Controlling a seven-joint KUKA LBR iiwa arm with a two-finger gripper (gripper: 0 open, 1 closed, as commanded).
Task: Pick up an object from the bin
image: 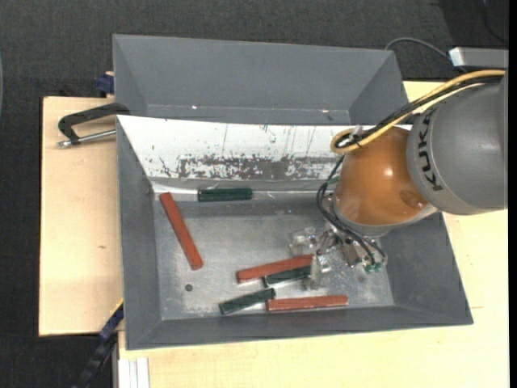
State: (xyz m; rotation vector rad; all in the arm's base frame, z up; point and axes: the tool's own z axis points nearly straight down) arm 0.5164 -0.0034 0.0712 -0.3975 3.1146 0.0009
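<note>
**Camera view**

- Gripper [317, 259]: one, low over the bin floor, right of centre, beneath the orange wrist cover [373, 186].
  - Open or closed: cannot tell.
  - It stands over the right ends of the slanted red stick [271, 272] and the short green stick [287, 278], which lie side by side against each other.
  - Contact with either: cannot tell.
- Grey bin [133, 241]: one.
- Red sticks: three.
  - The slanted one, as above.
  - The front red stick [307, 302], flat near the front wall.
  - The left red stick [180, 230], diagonal, well apart at the left.
- Dark green sticks: three.
  - The short one, as above.
  - The front green stick [246, 302], its right end at the front red stick's left end.
  - The back green stick [224, 193], along the back wall.
</note>
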